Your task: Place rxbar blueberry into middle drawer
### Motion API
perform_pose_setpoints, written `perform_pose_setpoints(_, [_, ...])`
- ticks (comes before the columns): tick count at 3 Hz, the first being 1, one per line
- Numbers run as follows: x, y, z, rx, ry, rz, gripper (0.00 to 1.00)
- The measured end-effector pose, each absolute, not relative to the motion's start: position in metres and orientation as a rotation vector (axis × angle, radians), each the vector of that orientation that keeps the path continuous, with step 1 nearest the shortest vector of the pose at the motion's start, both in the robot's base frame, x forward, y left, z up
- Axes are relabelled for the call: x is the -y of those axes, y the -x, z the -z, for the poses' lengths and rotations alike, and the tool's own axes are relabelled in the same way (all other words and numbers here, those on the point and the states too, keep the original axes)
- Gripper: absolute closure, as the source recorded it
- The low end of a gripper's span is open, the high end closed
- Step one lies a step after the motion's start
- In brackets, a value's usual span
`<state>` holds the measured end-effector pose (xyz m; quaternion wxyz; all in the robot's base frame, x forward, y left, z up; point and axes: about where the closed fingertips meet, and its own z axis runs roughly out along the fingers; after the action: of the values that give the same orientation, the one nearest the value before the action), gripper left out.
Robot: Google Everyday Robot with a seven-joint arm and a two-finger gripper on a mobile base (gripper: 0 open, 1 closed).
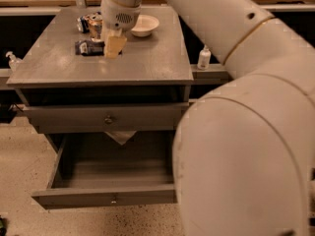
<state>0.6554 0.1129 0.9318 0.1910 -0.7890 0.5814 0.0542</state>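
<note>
The rxbar blueberry (86, 47), a flat bar in a dark wrapper with pale print, is held above the grey cabinet top (142, 63). My gripper (113, 46) hangs from the white arm at the bar's right end, low over the top. It holds the bar. The middle drawer (113, 173) is the lowest one; it is pulled out and looks empty, with a small round knob (114, 199) on its front.
A crushed coppery can (93, 23) and a white bowl (144, 25) stand behind the gripper. The drawer above (109, 119) is closed. A small white bottle (204, 58) stands right of the cabinet, another (11, 60) left. My big white arm fills the right side.
</note>
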Motion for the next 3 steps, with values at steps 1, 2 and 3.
perform_pose_setpoints(1, [-0.088, -0.64, -0.985, -1.598, 2.114, -0.165, 1.0])
perform_pose_setpoints(2, [-0.065, -0.624, -0.991, -1.684, 1.898, -0.303, 1.0])
perform_pose_setpoints(3, [-0.048, -0.63, -0.92, -1.861, 1.707, -0.422, 1.0])
